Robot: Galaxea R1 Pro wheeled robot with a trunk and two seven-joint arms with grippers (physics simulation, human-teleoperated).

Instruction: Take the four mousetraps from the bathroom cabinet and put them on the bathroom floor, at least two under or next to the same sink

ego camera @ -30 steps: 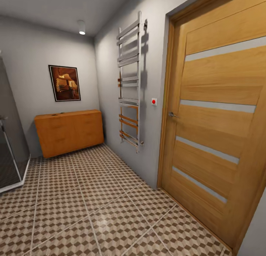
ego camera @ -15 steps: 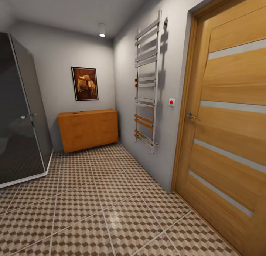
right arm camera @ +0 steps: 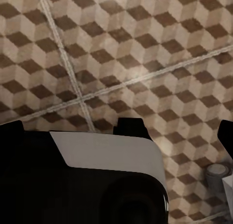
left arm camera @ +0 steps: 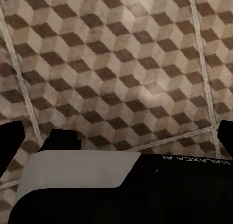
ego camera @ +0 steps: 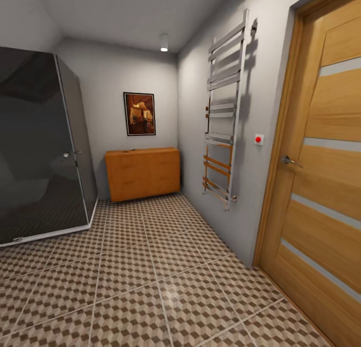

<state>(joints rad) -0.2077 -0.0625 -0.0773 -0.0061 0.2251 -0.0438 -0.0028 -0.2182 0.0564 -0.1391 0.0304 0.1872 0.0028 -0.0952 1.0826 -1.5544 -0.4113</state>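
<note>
The orange-brown cabinet (ego camera: 143, 174) stands shut against the far wall, under a framed picture. Small dark shapes, likely the mousetraps, can be seen on top of it, and the sink is out of view. The cube-patterned bathroom floor (ego camera: 150, 267) stretches from me to the cabinet. In the left wrist view my left gripper (left arm camera: 120, 132) hangs over the tiles (left arm camera: 121, 63), its dark fingertips (left arm camera: 10, 136) at the frame's sides, open and holding nothing. My right gripper (right arm camera: 119, 130) is likewise open above the tiled floor (right arm camera: 145, 49), with nothing between its fingers.
A dark glass shower enclosure (ego camera: 40, 146) fills the left corner. A chrome towel radiator (ego camera: 223, 111) hangs on the right wall, beside a red button (ego camera: 258, 139) and a closed wooden door (ego camera: 321, 186). A small grey cylinder (right arm camera: 216, 175) sits low by my base.
The whole head view has swung left: the shower enclosure has come into the picture, and the cabinet, radiator and door have slid right. Nothing in the room itself has moved.
</note>
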